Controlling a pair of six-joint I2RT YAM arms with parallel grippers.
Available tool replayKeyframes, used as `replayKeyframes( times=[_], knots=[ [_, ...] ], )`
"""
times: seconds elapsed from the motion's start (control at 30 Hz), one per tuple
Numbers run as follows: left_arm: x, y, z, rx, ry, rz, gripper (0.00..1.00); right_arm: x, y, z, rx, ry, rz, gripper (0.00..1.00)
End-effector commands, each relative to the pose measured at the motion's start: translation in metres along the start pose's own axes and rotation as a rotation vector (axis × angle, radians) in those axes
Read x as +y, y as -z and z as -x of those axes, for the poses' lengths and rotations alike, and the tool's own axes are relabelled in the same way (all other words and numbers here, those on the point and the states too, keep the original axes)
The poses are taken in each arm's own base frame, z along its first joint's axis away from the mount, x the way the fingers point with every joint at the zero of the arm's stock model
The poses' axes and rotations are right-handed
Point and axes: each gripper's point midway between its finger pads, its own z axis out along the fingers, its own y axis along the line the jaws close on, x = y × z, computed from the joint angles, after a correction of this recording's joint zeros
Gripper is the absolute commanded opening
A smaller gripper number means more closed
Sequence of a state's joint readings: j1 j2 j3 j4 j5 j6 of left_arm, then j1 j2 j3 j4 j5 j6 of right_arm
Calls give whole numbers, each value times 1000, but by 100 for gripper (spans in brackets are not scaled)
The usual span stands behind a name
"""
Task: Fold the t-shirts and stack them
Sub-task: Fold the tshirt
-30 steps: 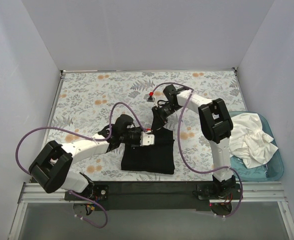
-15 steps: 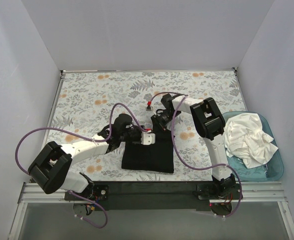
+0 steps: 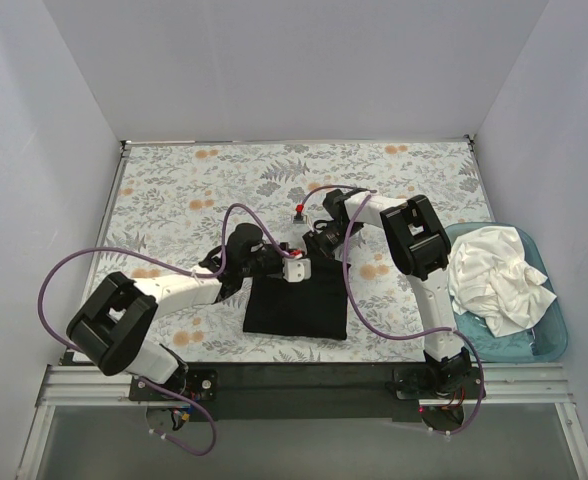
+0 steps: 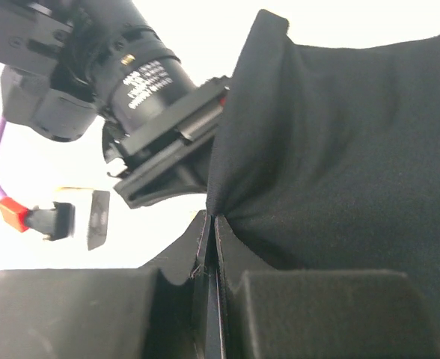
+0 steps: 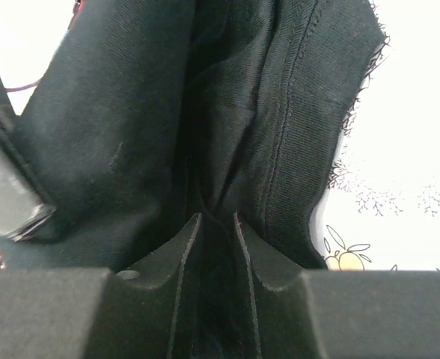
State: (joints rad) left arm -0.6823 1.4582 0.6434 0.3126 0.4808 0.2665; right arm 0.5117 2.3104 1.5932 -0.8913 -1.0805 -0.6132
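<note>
The black t-shirt (image 3: 299,305) lies partly folded on the floral cloth near the table's front middle. My left gripper (image 3: 278,262) is shut on its far left edge; in the left wrist view the cloth (image 4: 340,149) is pinched between the jaws (image 4: 211,224). My right gripper (image 3: 317,252) is shut on the far edge; in the right wrist view bunched black cloth (image 5: 280,112) runs into the jaws (image 5: 214,221). The two grippers are close together above the shirt's far edge. White t-shirts (image 3: 496,278) lie crumpled in the teal tub (image 3: 552,340).
The grey-and-orange floral sheet (image 3: 194,190) covers the table. The teal tub stands at the right edge. White walls enclose the table on three sides. Purple cables loop off both arms. The right arm's camera body (image 4: 130,75) shows close in the left wrist view.
The left gripper has moved toward the far side with the shirt's edge. The right arm has come down, still close to the left gripper. The shirt looks narrower and shorter.
</note>
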Motion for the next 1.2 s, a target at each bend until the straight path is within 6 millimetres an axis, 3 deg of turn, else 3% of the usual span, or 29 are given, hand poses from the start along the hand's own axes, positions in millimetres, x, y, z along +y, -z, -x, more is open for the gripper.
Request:
replayKeyframes(
  times=[0.0,0.3,0.4,0.73,1.17],
  knots=[
    [31,3,16,-50,-90,110,0,-1,1,-4,28,-2,-11,29],
    [17,13,24,-99,-120,88,0,13,26,38,-3,94,-94,31],
    [13,14,24,-104,-128,79,0,14,34,41,21,144,-137,31],
    [18,12,31,-140,-174,97,0,-25,21,4,134,79,-134,29],
    [40,-1,31,-154,-200,172,0,-25,14,-14,160,48,-84,29]
  ],
)
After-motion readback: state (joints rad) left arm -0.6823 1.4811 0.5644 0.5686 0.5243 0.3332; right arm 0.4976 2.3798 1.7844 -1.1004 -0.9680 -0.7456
